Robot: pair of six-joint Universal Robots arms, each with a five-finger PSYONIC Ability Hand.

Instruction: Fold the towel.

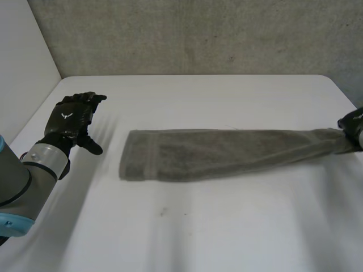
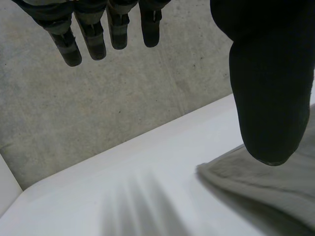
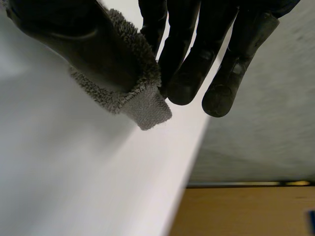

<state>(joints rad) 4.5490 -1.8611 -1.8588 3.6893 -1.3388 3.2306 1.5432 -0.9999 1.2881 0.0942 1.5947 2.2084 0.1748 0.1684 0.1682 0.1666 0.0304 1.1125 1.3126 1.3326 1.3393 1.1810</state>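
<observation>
Across the white table (image 1: 187,226), a grey towel (image 1: 227,153) lies drawn out long, one end held.
Its right end is bunched narrow and pinched in the right hand (image 1: 353,126) at the table's right edge; the right wrist view shows a hemmed corner (image 3: 145,108) caught between thumb and fingers (image 3: 187,73). Left of the towel's wider left end, apart from it, the left hand (image 1: 74,116) hovers with its fingers straight and relaxed. A concrete wall (image 1: 198,34) stands behind.
</observation>
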